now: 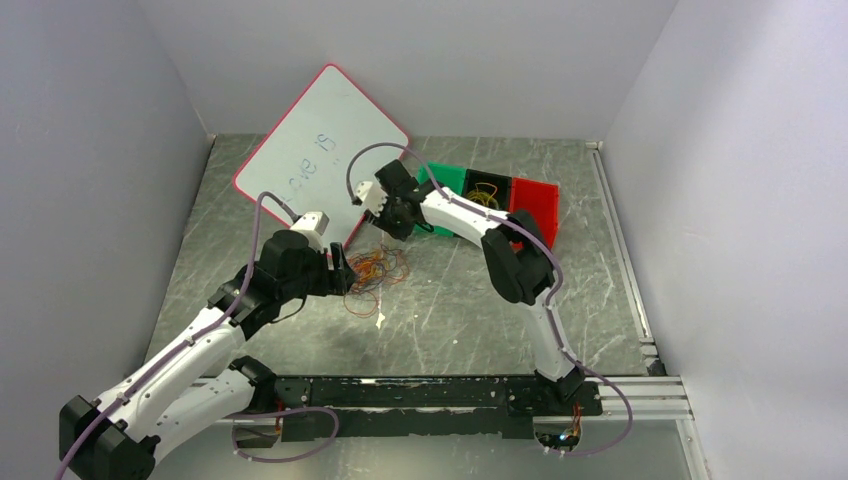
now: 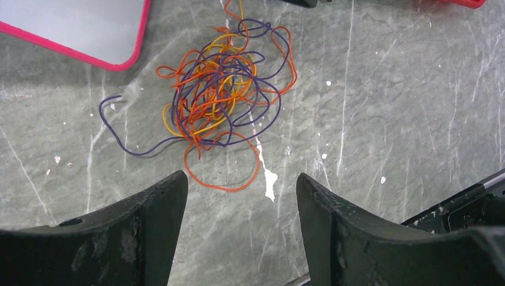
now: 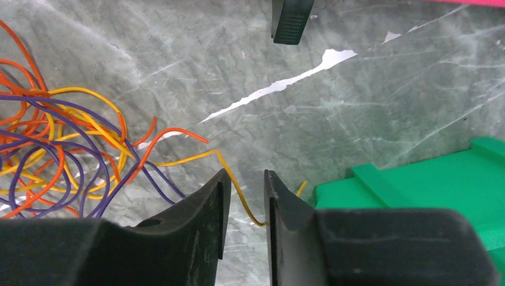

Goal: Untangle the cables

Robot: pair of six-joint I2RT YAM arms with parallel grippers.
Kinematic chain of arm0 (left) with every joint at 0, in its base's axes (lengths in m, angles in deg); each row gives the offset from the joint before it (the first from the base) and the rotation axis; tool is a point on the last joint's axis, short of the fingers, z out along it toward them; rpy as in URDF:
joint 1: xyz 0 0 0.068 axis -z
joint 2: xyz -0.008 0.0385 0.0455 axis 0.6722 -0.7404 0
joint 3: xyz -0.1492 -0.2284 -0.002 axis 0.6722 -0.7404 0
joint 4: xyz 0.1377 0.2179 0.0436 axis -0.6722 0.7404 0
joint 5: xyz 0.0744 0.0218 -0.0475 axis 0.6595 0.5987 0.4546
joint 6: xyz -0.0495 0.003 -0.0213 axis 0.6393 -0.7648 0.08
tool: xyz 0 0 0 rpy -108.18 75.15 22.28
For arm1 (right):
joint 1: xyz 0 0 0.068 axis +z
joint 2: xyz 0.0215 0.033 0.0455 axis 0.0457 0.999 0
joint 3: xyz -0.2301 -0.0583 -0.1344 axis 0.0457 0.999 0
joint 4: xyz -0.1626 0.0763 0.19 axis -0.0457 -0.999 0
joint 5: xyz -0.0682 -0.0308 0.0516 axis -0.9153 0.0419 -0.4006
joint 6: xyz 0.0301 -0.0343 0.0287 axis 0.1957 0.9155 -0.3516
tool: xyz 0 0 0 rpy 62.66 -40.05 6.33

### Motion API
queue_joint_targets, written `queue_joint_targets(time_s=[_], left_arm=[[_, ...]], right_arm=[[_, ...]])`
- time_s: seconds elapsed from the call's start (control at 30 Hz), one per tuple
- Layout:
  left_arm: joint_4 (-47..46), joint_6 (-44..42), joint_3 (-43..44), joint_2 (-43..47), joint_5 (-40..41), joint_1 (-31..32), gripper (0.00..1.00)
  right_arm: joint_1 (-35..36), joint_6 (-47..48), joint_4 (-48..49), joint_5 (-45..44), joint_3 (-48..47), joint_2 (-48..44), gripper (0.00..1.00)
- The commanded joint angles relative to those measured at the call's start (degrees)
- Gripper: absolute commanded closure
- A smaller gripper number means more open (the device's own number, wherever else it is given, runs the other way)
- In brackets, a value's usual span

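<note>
Reaching forward, left arm (image 1: 200, 340) spreads its fingers (image 2: 143, 229) wide before cables (image 2: 220, 95).

Two white-and-black arms trailing purple hoses

The left arm (image 1: 190, 350) and the right arm (image 1: 470, 215) share one build: glossy white link shells between bulky black joint housings. A thin purple hose (image 1: 258, 215) runs along each from base to wrist, and each wrist carries a small white camera block (image 1: 312, 220). The left gripper (image 2: 241, 179) and the right gripper (image 3: 245, 176) have matte black curved fingers (image 2: 155, 214) that taper to blunt tips. Their surfaces are scuffed and flecked with grey, and one left finger has a small round hole.
</note>
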Motion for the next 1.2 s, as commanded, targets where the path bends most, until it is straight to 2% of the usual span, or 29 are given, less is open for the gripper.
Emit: queue_joint_targets(time_s=[0.0,0.1,0.2,0.47,0.8,1.0,1.17], left_arm=[[0.86,0.47,0.32,0.79,-0.73,-0.47,0.28],[1.03,0.46,0.44,0.92,-0.54,-0.44,0.29],[1.06,0.47,0.37,1.83,-0.13,-0.45,0.29],[-1.08,-1.95,1.09,5.48,-1.46,-0.45,0.26],[-12.19,-9.36,4.53,2.52,-5.83,-0.46,0.20],[-21.90,-11.39,3.67,-2.27,-14.42,-0.41,0.19],[-30.10,-13.34,2.92,-6.06,-20.04,-0.25,0.19]], right_arm=[[0.10,-0.10,-0.59,0.74,-1.55,-0.45,0.76],[0.07,-1.28,0.37,2.06,-0.44,-2.78,0.92],[0.07,-3.86,0.49,3.28,0.55,-6.20,1.00],[0.10,-11.27,-2.01,5.89,6.05,-18.19,1.00],[0.52,-21.13,-3.99,12.15,14.66,-33.92,1.00],[0.49,-26.44,-3.65,12.38,18.06,-42.52,1.00],[0.57,-30.86,-2.53,12.96,18.97,-45.57,1.00]])
